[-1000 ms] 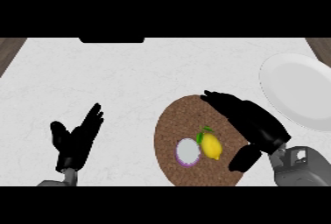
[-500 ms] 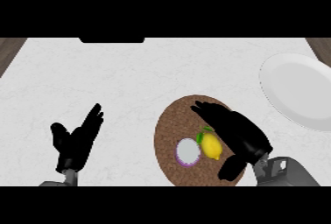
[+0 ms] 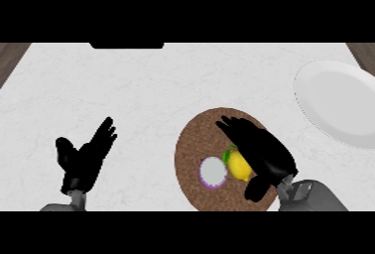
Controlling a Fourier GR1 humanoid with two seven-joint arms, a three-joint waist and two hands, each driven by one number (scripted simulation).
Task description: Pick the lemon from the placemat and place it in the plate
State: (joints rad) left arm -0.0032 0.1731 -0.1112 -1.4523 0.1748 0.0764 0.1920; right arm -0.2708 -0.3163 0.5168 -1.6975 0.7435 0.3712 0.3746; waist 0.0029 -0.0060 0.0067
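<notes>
right hand (image 3: pixel 258 149) spread over my lemon (image 3: pixel 239 167) on the placemat (image 3: pixel 192 149); left hand (image 3: pixel 86 156) open; plate (image 3: pixel 333 101) bare.

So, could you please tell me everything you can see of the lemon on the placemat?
The lemon is bright yellow with a small green leaf or stem bit at its upper end. It lies on the round brown placemat, which looks woven, just right of a small white disc with a purple rim. The right hand hangs over it, hiding its right side; the fingers are straight, and whether they touch it cannot be told. It has not reached the white plate.
</notes>
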